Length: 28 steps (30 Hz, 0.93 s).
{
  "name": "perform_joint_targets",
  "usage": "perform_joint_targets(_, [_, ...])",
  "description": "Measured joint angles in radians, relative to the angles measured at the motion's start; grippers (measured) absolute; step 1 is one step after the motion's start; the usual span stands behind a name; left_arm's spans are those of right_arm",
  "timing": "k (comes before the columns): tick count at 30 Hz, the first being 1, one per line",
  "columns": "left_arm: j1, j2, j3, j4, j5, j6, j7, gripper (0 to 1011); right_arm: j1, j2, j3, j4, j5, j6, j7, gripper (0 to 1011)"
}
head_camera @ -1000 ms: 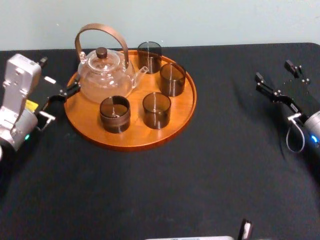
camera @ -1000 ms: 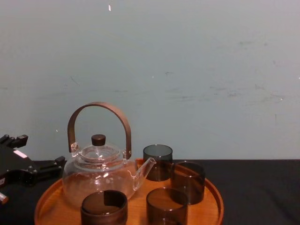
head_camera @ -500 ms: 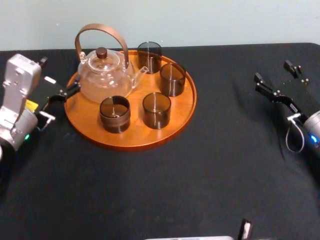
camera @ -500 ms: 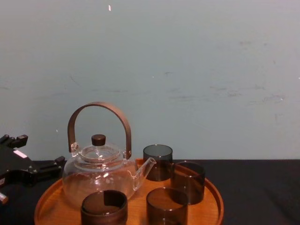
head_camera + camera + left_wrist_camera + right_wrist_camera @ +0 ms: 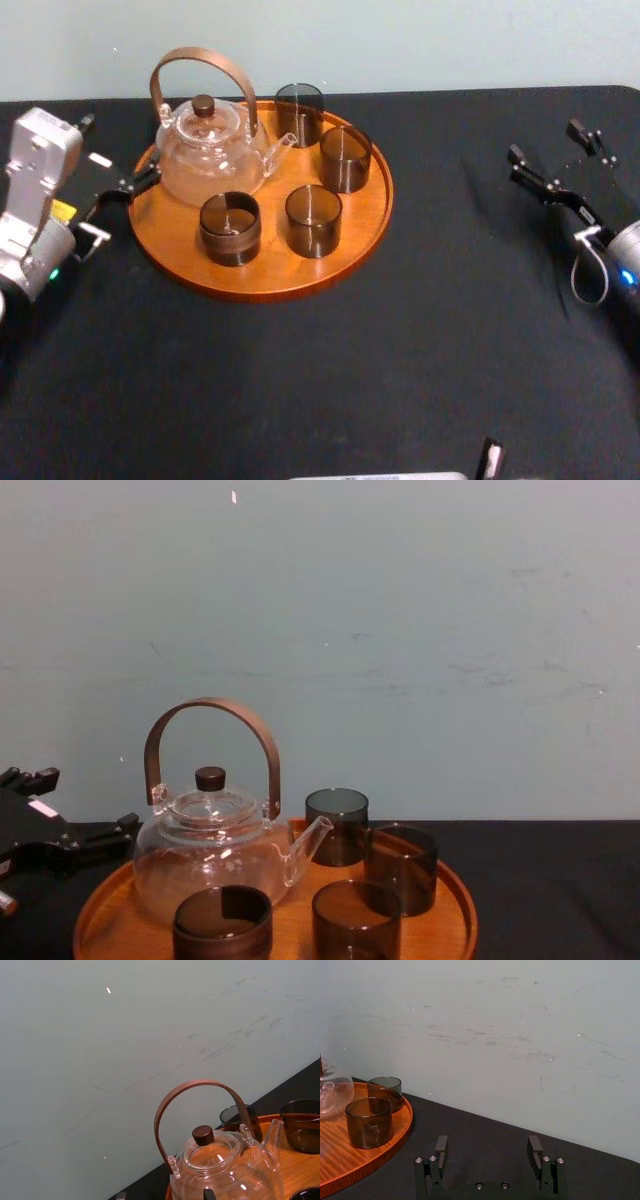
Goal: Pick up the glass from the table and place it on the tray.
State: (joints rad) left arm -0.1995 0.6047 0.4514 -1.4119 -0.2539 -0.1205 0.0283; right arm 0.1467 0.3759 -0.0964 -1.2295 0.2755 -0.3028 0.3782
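Several smoky glasses stand on the round wooden tray (image 5: 383, 212), among them one at the back (image 5: 300, 112) and one at the front (image 5: 313, 220). The chest view shows the tray (image 5: 457, 905) and the front glass (image 5: 356, 917) too. My left gripper (image 5: 120, 150) is open just left of the tray, one finger near its rim, holding nothing. My right gripper (image 5: 545, 142) is open far to the right over the black table (image 5: 400, 340). In the right wrist view the right gripper (image 5: 488, 1147) has bare table between its fingers.
A clear glass teapot (image 5: 210, 150) with a brown arched handle takes up the tray's back left, close to my left gripper. The wall runs along the table's far edge. A small dark object (image 5: 490, 458) sits at the near edge.
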Motion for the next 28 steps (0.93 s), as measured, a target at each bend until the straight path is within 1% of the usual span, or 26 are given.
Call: perform_joint_targets(28, [0.0,0.0,0.0,0.0,0.0,0.0,0.0,1001,0.0,0.0,0.0,0.0,0.0,0.0,0.0,1002])
